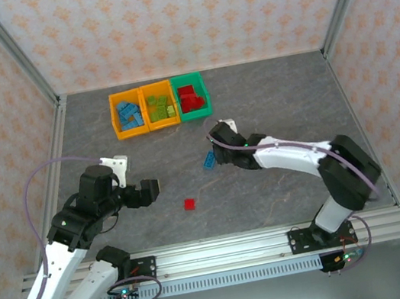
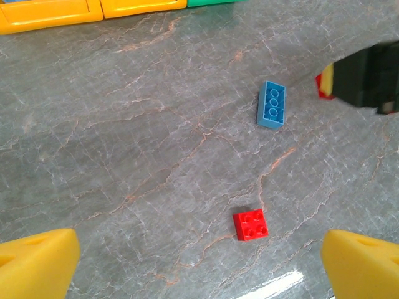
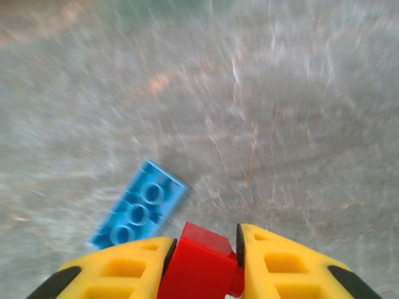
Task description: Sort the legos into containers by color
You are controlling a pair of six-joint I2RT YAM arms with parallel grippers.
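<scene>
The left gripper [image 1: 150,191] hovers near-left over the table [image 1: 277,105], jaws wide apart. At the far side, three containers [image 1: 164,125] stand in a row. A loose red lego [image 1: 189,204] lies mid-table, with a blue lego [image 1: 208,161] right of it and farther. Beside that, the right gripper [image 3: 204,242] is clamped on a second red lego [image 3: 198,271]

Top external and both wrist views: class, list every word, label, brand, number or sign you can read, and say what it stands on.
None: no readable text in these pictures.
The blue brick, the loose red brick, the held red brick and the bins show no lettering; any marks on the studs are too small or blurred to read.
</scene>
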